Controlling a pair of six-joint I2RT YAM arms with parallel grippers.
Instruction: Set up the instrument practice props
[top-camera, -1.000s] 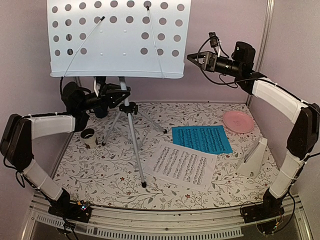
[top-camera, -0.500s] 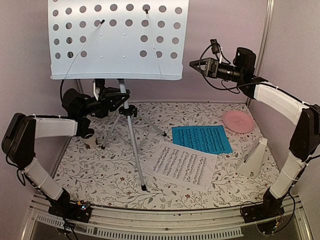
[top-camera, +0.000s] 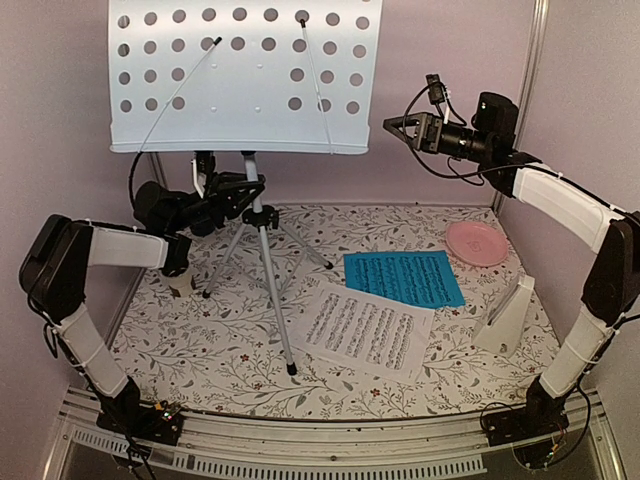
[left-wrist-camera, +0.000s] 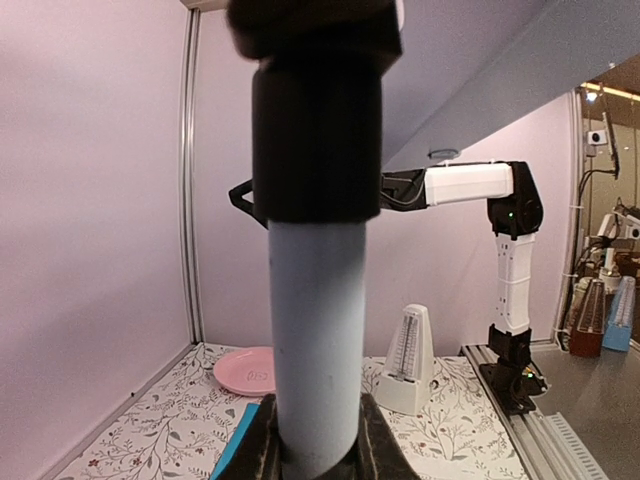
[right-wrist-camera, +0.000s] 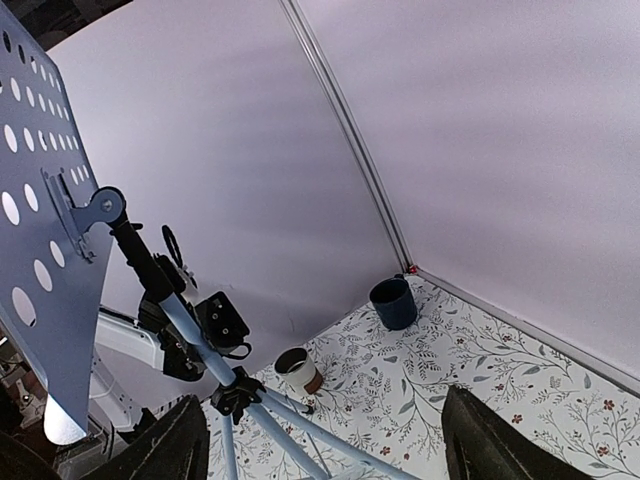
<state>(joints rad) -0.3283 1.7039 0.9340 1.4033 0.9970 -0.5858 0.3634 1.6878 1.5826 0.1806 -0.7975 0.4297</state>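
Here, the silver tripod music stand, topped by a perforated grey-white tray, is seen at upper left, its pole clamped by the left gripper; the right gripper is spread apart.

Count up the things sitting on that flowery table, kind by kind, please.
Silver tripod music stand with perforated white tray: 1
Paper music sheets: 2 (white sheet, blue sheet)
White pyramid metronome: 1
Round pink plate: 1
Small cups: 2 (dark blue cup, white cup)
Total: 7
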